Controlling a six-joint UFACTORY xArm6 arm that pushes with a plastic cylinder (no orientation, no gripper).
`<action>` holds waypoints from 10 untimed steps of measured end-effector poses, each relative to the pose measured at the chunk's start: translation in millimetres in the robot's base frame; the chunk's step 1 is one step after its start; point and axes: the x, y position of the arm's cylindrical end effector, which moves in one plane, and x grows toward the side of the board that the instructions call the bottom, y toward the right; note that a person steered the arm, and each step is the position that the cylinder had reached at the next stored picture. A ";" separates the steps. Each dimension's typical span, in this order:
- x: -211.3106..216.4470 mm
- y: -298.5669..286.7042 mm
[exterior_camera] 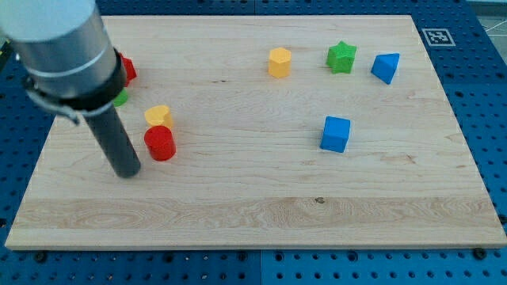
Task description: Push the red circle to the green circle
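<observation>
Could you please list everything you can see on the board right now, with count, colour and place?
red circle: one, red, left part of the board, just right of my tip
yellow block: one, yellow, shape unclear, touching the red circle on its upper side
red block: one, red, upper left, mostly hidden behind the arm
green block: one, green, only a sliver showing behind the arm, below the red block
yellow hexagon: one, yellow, top centre
green star: one, green, top right
blue triangle: one, blue, right of the green star
blue cube: one, blue, right of centre
wooden board: one, light wood
my tip: one, dark rod, left of the red circle
</observation>
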 end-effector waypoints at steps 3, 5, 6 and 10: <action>-39.9 81.1; -43.4 68.7; -43.4 39.5; -49.2 -3.7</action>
